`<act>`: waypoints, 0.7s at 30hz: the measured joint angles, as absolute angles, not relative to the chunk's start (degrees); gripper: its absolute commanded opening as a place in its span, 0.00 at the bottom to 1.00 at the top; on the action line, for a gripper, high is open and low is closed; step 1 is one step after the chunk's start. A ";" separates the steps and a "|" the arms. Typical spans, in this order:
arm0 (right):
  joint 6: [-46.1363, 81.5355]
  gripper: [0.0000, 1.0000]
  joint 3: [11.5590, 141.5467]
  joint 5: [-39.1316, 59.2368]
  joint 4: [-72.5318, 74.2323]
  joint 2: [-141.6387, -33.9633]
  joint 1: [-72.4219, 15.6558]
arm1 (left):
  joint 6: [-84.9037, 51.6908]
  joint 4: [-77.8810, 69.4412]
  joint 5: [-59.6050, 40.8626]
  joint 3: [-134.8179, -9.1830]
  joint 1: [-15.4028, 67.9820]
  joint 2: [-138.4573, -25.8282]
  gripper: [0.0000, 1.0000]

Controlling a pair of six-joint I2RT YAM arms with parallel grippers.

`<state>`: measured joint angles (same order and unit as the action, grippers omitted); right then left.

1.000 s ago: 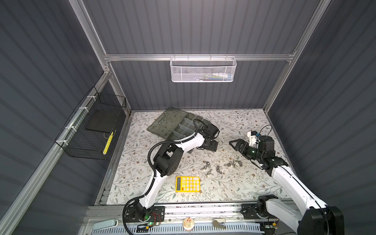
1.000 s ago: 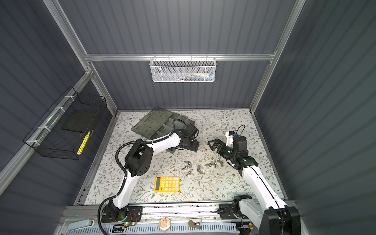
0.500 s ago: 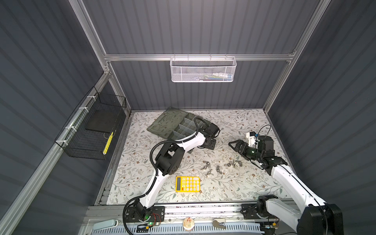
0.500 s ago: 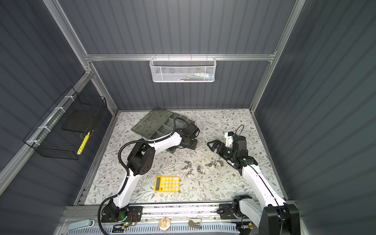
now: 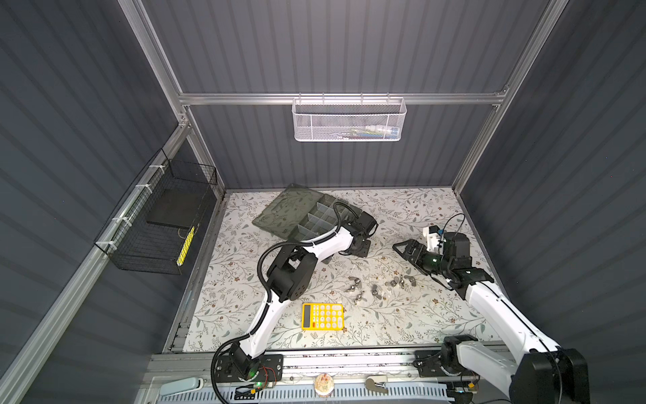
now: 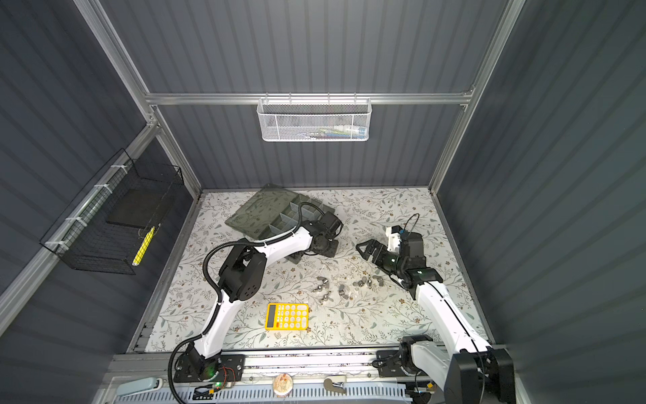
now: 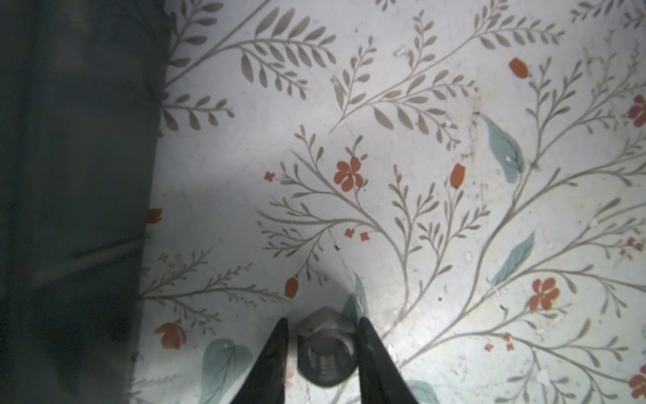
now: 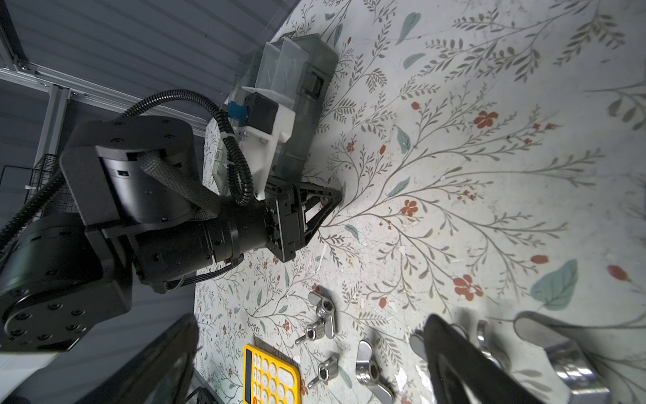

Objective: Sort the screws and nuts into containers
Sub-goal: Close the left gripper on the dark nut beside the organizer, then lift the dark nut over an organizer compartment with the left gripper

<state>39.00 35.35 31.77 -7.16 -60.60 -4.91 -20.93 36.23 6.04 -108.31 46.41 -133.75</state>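
The left gripper (image 7: pixel 321 323) stands low over the flowered mat (image 7: pixel 437 217) with a silver hex nut (image 7: pixel 325 349) between its fingers (image 7: pixel 276 360). The nut lies flat with its threaded hole facing up, and two of its flat sides face the fingers. The jaws are narrow. One looks to be against the nut, while a sliver of mat shows at the other, so I judge the pinch is not yet complete. In a top view this gripper (image 5: pixel 360 249) sits just beside the near right corner of the organiser box (image 5: pixel 314 218), which fills one edge of the left wrist view as a dark wall (image 7: pixel 70 175). That is the relation the coming move turns on. The compartments lie to the far left of the nut, close by, and the box's long axis runs from near left to far right, so a short lift over the wall should reach them. The left arm is clearly the nearer one to the box. The right gripper (image 5: pixel 402 246) hangs wide open and empty, to the right. The loose wing nuts (image 5: pixel 375 290) are scattered on its near side, with the yellow calculator (image 5: pixel 322 316) nearer again.
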 measured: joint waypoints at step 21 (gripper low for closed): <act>41.21 0.99 37.10 33.17 -5.56 -61.67 -4.91 | -22.39 35.44 -2.79 -105.69 45.67 -131.68 0.20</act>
<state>41.21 37.10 33.17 -5.56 -61.67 -4.91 -22.39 35.44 -2.79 -105.69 45.67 -131.68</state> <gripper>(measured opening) 0.992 0.253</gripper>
